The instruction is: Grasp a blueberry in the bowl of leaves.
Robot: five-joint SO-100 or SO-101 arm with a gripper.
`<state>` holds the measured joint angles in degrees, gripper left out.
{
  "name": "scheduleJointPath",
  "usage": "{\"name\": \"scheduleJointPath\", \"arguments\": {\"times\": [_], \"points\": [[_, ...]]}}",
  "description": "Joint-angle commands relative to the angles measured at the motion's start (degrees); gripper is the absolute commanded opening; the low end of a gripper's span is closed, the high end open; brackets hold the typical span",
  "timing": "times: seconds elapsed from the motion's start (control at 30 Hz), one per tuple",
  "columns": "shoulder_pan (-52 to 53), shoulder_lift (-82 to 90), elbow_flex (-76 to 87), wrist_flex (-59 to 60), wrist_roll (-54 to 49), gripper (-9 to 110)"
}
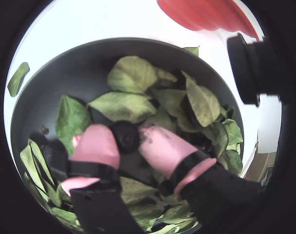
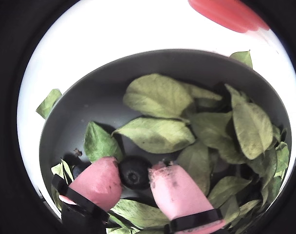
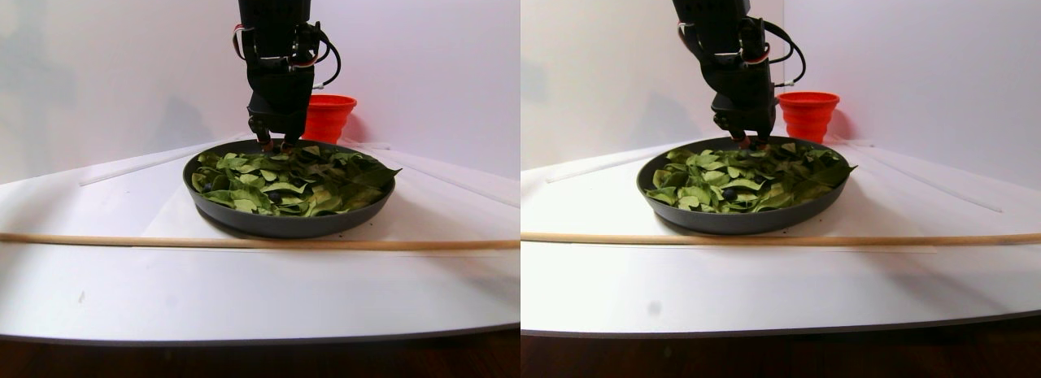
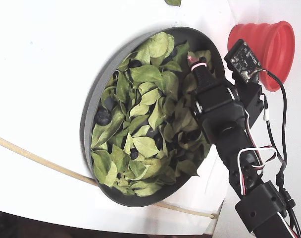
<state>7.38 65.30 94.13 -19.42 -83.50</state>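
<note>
The dark grey bowl (image 1: pixel 65 63) holds many green leaves (image 1: pixel 133 73). My gripper (image 1: pixel 123 130) has pink fingertips (image 1: pixel 97 144) low among the leaves near the bowl's rim. A dark blueberry (image 1: pixel 126 136) sits between the two tips and touches both. The other wrist view shows the same: gripper (image 2: pixel 133 168), blueberry (image 2: pixel 134 172), leaves (image 2: pixel 157 95), bowl (image 2: pixel 89 97). In the stereo pair view the gripper (image 3: pixel 274 142) reaches down at the bowl's (image 3: pixel 285 225) far side. In the fixed view the gripper (image 4: pixel 195 62) is at the bowl's (image 4: pixel 86 119) upper right.
A red ribbed cup (image 4: pixel 269 39) stands just beyond the bowl, close to the arm. A thin wooden stick (image 3: pixel 244 242) lies across the table in front of the bowl. More blueberries (image 4: pixel 102 117) lie among the leaves. A loose leaf (image 2: pixel 48 102) lies outside the rim.
</note>
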Motion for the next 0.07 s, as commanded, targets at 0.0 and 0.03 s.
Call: {"name": "scheduleJointPath", "arguments": {"times": [0.0, 0.03], "points": [[1.14, 9.05, -0.18, 0.18, -0.18, 10], [1.23, 9.32, -0.09, 0.18, -0.18, 10]]}}
